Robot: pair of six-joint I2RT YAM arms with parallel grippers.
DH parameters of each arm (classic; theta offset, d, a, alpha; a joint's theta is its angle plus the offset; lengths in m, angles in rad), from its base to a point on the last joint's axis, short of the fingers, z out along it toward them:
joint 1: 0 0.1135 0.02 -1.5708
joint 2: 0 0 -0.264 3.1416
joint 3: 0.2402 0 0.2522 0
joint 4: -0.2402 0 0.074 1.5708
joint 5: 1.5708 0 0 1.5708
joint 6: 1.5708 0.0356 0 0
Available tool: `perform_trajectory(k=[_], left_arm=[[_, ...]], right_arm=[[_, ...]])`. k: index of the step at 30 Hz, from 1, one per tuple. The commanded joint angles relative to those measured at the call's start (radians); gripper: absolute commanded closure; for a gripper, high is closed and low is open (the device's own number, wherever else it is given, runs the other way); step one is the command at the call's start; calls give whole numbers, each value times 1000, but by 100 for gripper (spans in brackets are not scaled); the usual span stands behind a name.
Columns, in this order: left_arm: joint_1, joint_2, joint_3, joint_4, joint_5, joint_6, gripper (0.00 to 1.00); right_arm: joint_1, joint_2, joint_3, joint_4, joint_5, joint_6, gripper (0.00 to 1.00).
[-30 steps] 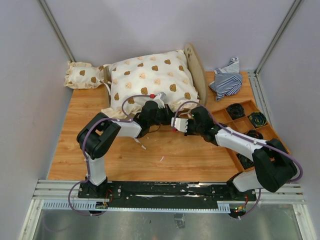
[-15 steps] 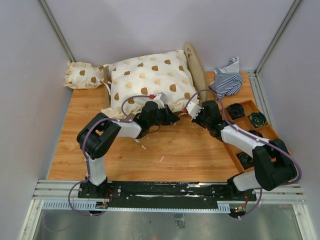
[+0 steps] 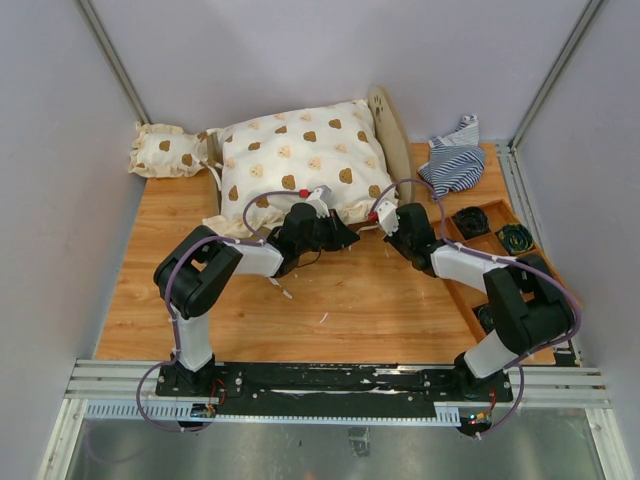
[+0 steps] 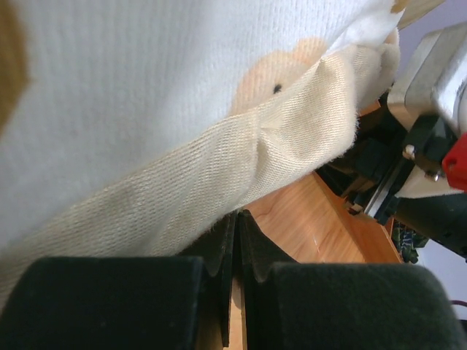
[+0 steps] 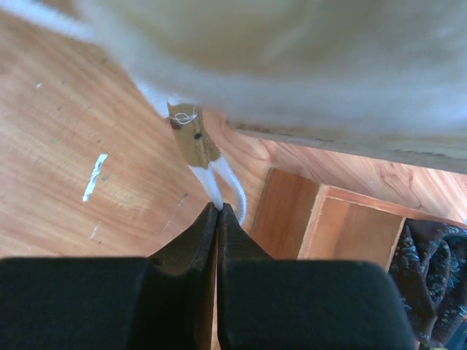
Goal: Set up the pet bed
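Note:
The pet bed shows as a rounded wooden end board (image 3: 389,140) at the back right. The rest of its frame is hidden under a large cream bear-print cushion (image 3: 300,160); a strip of the frame shows in the right wrist view (image 5: 350,149). My left gripper (image 3: 348,240) is shut at the cushion's front edge, its tips (image 4: 237,217) on the frill (image 4: 277,160). My right gripper (image 3: 380,220) is at the cushion's front right corner, shut (image 5: 217,209) on a white tie string (image 5: 208,182) with a brown tab.
A small bear-print pillow (image 3: 165,150) lies at the back left. A crumpled blue-and-white striped cloth (image 3: 455,163) lies at the back right. A compartmented wooden tray (image 3: 480,250) with dark coiled items stands along the right edge, close to my right arm; it also shows in the right wrist view (image 5: 343,226).
My right gripper has moved from the table's middle back and to the right, up to the cushion's front right corner. The left arm and the cushion have not visibly moved.

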Motion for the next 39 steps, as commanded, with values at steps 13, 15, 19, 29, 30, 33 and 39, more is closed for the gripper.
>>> perform_trajectory(k=[13, 15, 19, 29, 30, 33, 39], left_arm=[[-21, -37, -17, 21, -14, -26, 94], [-21, -39, -20, 21, -18, -24, 93], [-22, -38, -23, 21, -23, -29, 93], [-24, -61, -29, 3, -21, -16, 84], [-25, -67, -33, -1, -25, -15, 82], [-29, -87, -49, -1, -41, -16, 70], [-32, -99, -21, 3, -53, 6, 56]], right_arm=[[20, 64, 134, 28, 89, 117, 100], [22, 55, 91, 155, 44, 44, 100], [14, 36, -44, 432, -34, -162, 100], [-45, 107, -118, 767, -157, -455, 100], [-59, 110, -122, 788, -174, -452, 100], [-100, 128, -163, 892, -288, -477, 100], [-171, 219, -219, 1164, -564, -581, 100]])
